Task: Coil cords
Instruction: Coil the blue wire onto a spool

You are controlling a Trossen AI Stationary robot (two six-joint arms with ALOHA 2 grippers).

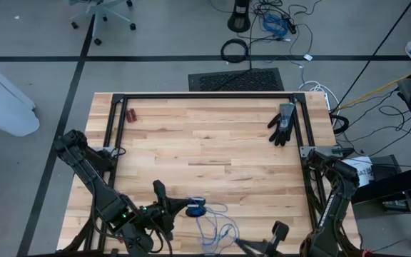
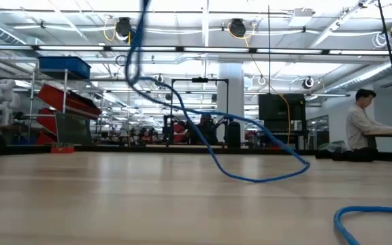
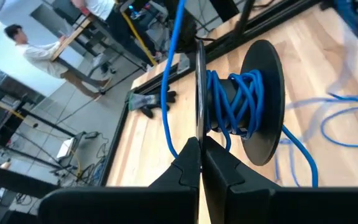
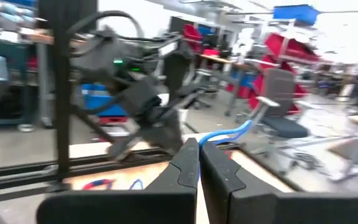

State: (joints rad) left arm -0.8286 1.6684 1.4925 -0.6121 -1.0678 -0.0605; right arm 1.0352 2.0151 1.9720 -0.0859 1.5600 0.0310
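the loose loops of the blue cord [image 1: 216, 230] run off the lower edge of the overhead frame, so where they end is cut off, and the right gripper [image 1: 280, 230] sits right at that same bottom edge, half out of the picture. its own wrist view shows the two fingers pressed together with a short curl of blue cord rising from between the tips, so it's closed on the cord, though the rest of that view is smeared. from table height neither gripper shows at all, only the cord swinging down from the top of the frame in a long arc and another bend lying at lower right; a person [image 2: 363, 124] sits at a desk at far right. now the one thing holding anything: a dark spool [image 3: 253, 102], and wound round its core are tangled turns of the blue cord. the left gripper [image 3: 200, 155], low in the overhead frame left of centre, has its fingers pinched tight on the thin edge of one spool disc. up at the upper right of the wooden table [image 1: 205, 143] lies a black glove [image 1: 283, 123], and at upper left a small red thing [image 1: 130, 114], too small to name.
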